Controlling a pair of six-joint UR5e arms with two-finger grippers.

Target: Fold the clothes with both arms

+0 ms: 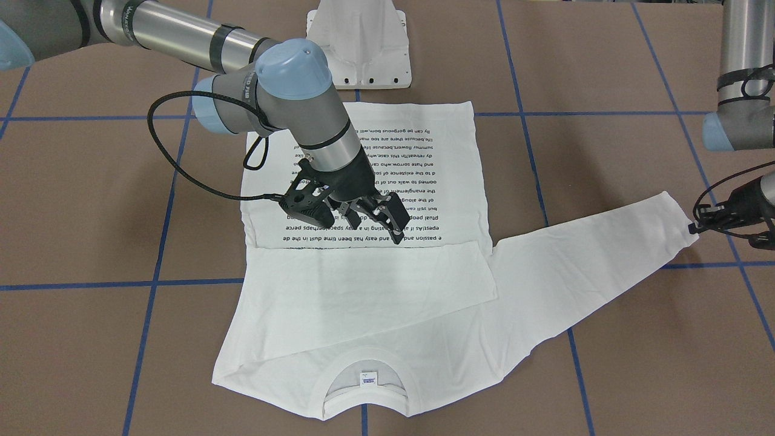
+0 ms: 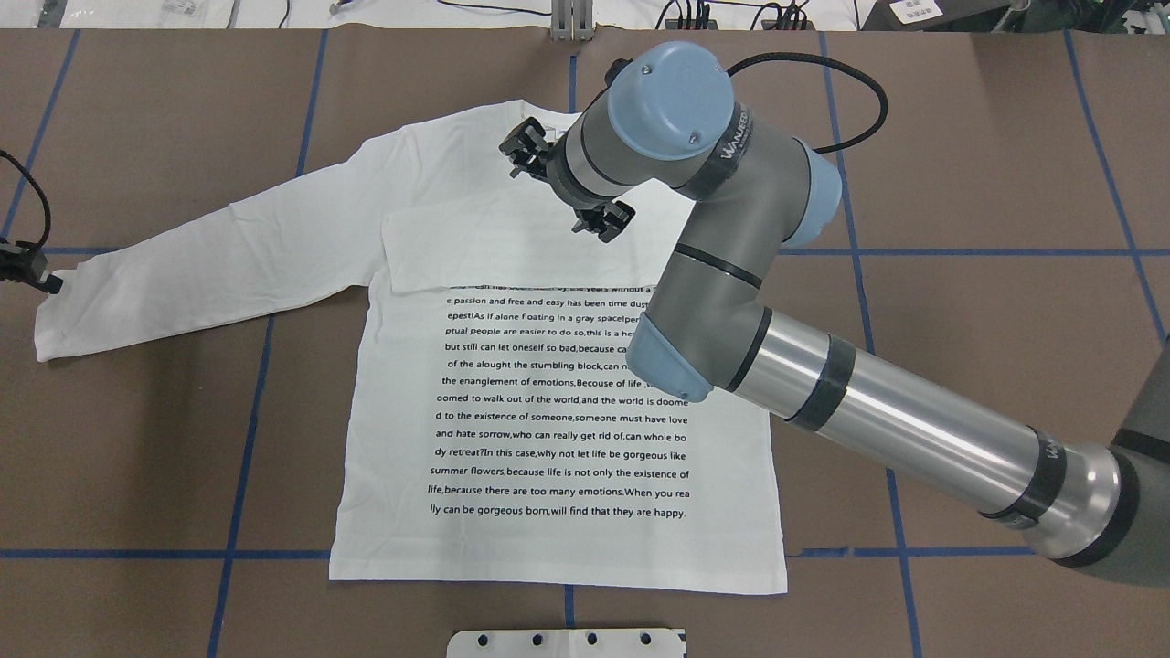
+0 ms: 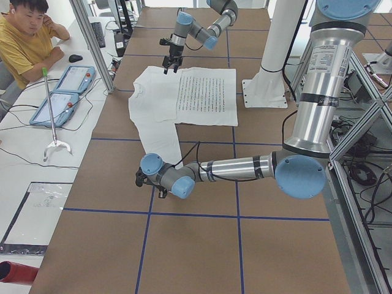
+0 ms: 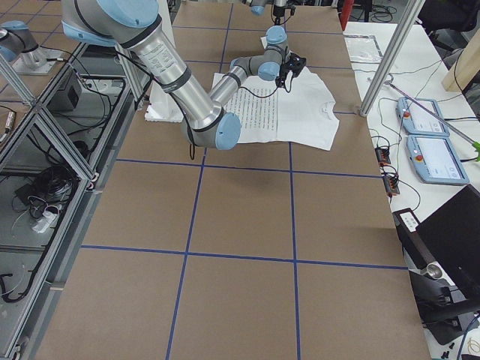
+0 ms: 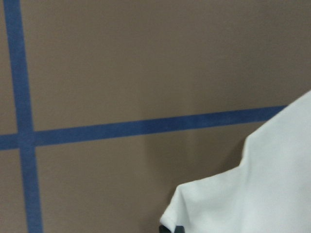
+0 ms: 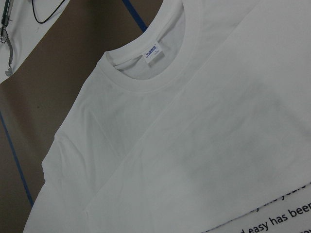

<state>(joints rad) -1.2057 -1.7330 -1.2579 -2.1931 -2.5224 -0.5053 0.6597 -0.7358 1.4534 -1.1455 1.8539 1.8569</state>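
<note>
1. Black-fingered right gripper hangs with its jaws spread wide over the printed text of the white T-shirt.
2. The left gripper meets the outstretched sleeve's cuff; it is pinching.
3. The overhead view hides the collar behind the right arm; the front view shows it, along with the neck label.
4. The T-shirt lies flat on a brown table crossed by blue tape lines, with a white pedestal near the hem.
</note>
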